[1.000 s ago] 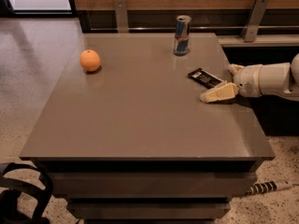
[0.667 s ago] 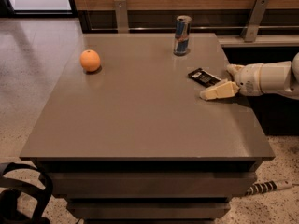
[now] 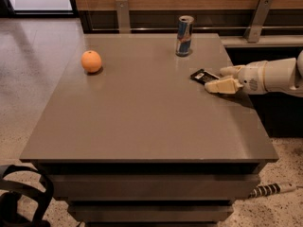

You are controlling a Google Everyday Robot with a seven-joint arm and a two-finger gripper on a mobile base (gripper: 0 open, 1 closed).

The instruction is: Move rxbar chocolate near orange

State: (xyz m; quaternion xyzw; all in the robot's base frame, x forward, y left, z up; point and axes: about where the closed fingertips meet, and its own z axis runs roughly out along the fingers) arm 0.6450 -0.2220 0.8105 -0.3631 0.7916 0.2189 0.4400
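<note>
The rxbar chocolate [image 3: 202, 75], a flat black wrapper bar, lies on the grey table [image 3: 142, 122] near its right edge. My gripper [image 3: 221, 78] reaches in from the right at table height. Its jaws are closed, and the bar's right end lies between the two cream fingertips. The near finger [image 3: 222, 85] lies just in front of the bar and the far finger [image 3: 230, 70] just behind it. The orange [image 3: 91, 61] sits far off at the table's back left, with nothing touching it.
A blue-and-silver drink can [image 3: 184, 35] stands upright behind the bar, near the table's back edge. Metal rail posts [image 3: 122, 13] rise behind the table. A black bag [image 3: 19, 202] lies on the floor at the front left, and a cable [image 3: 270, 189] at the front right.
The near finger has moved in toward the bar, so the gap between the fingers is narrower. The bar, the can and the orange have not moved.
</note>
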